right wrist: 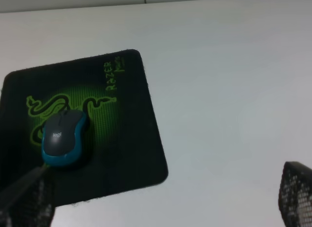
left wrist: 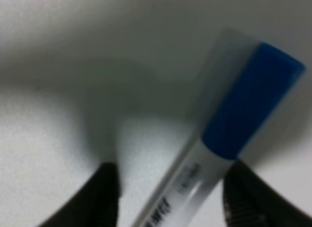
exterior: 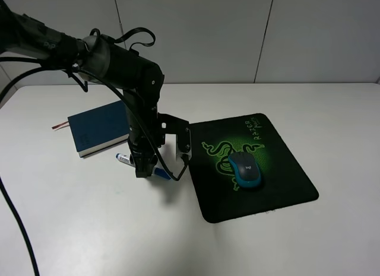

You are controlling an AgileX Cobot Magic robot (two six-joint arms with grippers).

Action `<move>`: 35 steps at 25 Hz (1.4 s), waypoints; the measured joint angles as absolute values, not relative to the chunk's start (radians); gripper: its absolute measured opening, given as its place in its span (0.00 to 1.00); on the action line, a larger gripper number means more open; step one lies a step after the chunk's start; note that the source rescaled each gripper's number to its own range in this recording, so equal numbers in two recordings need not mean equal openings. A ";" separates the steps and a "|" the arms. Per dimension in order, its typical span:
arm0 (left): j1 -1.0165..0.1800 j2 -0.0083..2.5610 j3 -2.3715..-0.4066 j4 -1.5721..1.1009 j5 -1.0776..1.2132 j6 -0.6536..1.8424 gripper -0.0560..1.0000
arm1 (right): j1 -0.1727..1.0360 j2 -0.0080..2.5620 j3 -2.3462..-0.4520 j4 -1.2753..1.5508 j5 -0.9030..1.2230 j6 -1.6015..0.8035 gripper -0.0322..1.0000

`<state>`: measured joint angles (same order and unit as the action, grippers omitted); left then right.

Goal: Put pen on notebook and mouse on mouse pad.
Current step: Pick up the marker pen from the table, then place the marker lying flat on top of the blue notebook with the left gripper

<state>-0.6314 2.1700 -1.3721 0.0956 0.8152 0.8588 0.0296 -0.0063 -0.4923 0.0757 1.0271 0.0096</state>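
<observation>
Left pincer (exterior: 144,169): lowered over the pen (left wrist: 229,124), one jaw on each side of the barrel and drawn in close; too blurred to tell whether they clamp it.
Pen: white barrel, blue cap, lying on the desk (exterior: 332,116) just beside the notebook (exterior: 101,127), not on it; its print is unreadable.
Notebook: dark blue, closed, with a ribbon sticking out.
Right pincer (right wrist: 161,193): jaws spread wide, holding nothing.
Mouse (right wrist: 62,139): marked "logi", sitting on the mouse pad (right wrist: 131,134) over the green snake logo.
Mouse pad: black, with green lettering "RAZER".
</observation>
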 joint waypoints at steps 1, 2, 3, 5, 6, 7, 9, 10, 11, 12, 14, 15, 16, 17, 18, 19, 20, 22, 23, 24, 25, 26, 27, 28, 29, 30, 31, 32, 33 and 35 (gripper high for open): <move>-0.631 2.171 -1.372 0.096 0.815 0.859 0.29 | 0.030 -0.006 -0.492 0.076 1.027 0.010 1.00; -0.631 2.171 -1.373 0.096 0.815 0.859 0.24 | 0.030 -0.006 -0.492 0.076 1.027 0.010 1.00; -0.631 2.173 -1.374 0.095 0.815 0.859 0.19 | 0.030 -0.006 -0.492 0.076 1.027 0.010 1.00; -0.631 2.173 -1.375 0.095 0.815 0.859 0.10 | 0.030 -0.006 -0.492 0.076 1.027 0.010 1.00; -0.631 2.174 -1.376 0.095 0.815 0.859 0.05 | 0.030 -0.006 -0.492 0.076 1.027 0.010 1.00; -0.631 2.175 -1.376 0.095 0.816 0.859 0.05 | 0.030 -0.006 -0.492 0.076 1.027 0.010 1.00; -0.631 2.175 -1.377 0.095 0.817 0.859 0.05 | 0.030 -0.006 -0.492 0.076 1.027 0.010 1.00; -0.631 2.175 -1.377 0.094 0.817 0.859 0.05 | 0.030 -0.006 -0.492 0.076 1.027 0.010 1.00; -0.631 2.175 -1.377 0.094 0.817 0.859 0.05 | 0.030 -0.006 -0.492 0.076 1.027 0.010 1.00; -0.631 2.175 -1.377 0.094 0.817 0.859 0.05 | 0.030 -0.006 -0.492 0.076 1.027 0.010 1.00; -0.631 2.175 -1.377 0.094 0.817 0.859 0.05 | 0.030 -0.006 -0.492 0.076 1.027 0.010 1.00; -0.631 2.173 -1.377 0.094 0.817 0.859 0.05 | 0.030 -0.006 -0.492 0.076 1.027 0.010 1.00; -0.631 2.173 -1.377 0.093 0.818 0.859 0.05 | 0.030 -0.006 -0.492 0.076 1.027 0.010 1.00; -0.631 2.169 -1.377 0.093 0.819 0.859 0.05 | 0.030 -0.006 -0.492 0.076 1.027 0.010 1.00; -0.631 2.166 -1.377 0.091 0.820 0.859 0.05 | 0.030 -0.006 -0.492 0.076 1.027 0.010 1.00; -0.631 2.163 -1.377 0.089 0.821 0.860 0.05 | 0.030 -0.006 -0.492 0.076 1.027 0.010 1.00; -0.631 2.156 -1.380 0.089 0.826 0.860 0.05 | 0.030 -0.006 -0.492 0.076 1.027 0.010 1.00; -0.631 2.137 -1.390 0.088 0.845 0.860 0.05 | 0.030 -0.006 -0.492 0.076 1.027 0.010 1.00; -0.631 2.127 -1.396 0.088 0.852 0.860 0.05 | 0.030 -0.006 -0.492 0.076 1.027 0.010 1.00; -0.631 2.110 -1.400 0.087 0.863 0.860 0.05 | 0.030 -0.006 -0.492 0.076 1.027 0.010 1.00; -0.631 2.096 -1.402 0.085 0.873 0.860 0.05 | 0.030 -0.006 -0.492 0.076 1.027 0.010 1.00; -0.631 2.080 -1.403 0.085 0.882 0.860 0.05 | 0.030 -0.006 -0.492 0.076 1.027 0.010 1.00; -0.631 2.063 -1.403 0.084 0.893 0.860 0.05 | 0.030 -0.006 -0.492 0.076 1.027 0.010 1.00; -0.631 2.047 -1.403 0.084 0.901 0.858 0.05 | 0.030 -0.006 -0.492 0.076 1.027 0.010 1.00; -0.631 2.034 -1.403 0.084 0.908 0.853 0.05 | 0.030 -0.006 -0.492 0.076 1.027 0.010 1.00; -0.631 2.018 -1.403 0.084 0.919 0.837 0.05 | 0.030 -0.006 -0.492 0.076 1.027 0.010 1.00; -0.631 2.004 -1.403 0.084 0.926 0.823 0.05 | 0.030 -0.006 -0.492 0.076 1.027 0.010 1.00; -0.631 1.984 -1.403 0.084 0.934 0.803 0.05 | 0.030 -0.006 -0.492 0.076 1.027 0.010 1.00; -0.631 1.970 -1.403 0.084 0.943 0.786 0.05 | 0.030 -0.006 -0.492 0.076 1.027 0.010 1.00; -0.631 1.940 -1.403 0.084 0.969 0.763 0.05 | 0.030 -0.006 -0.492 0.076 1.027 0.010 1.00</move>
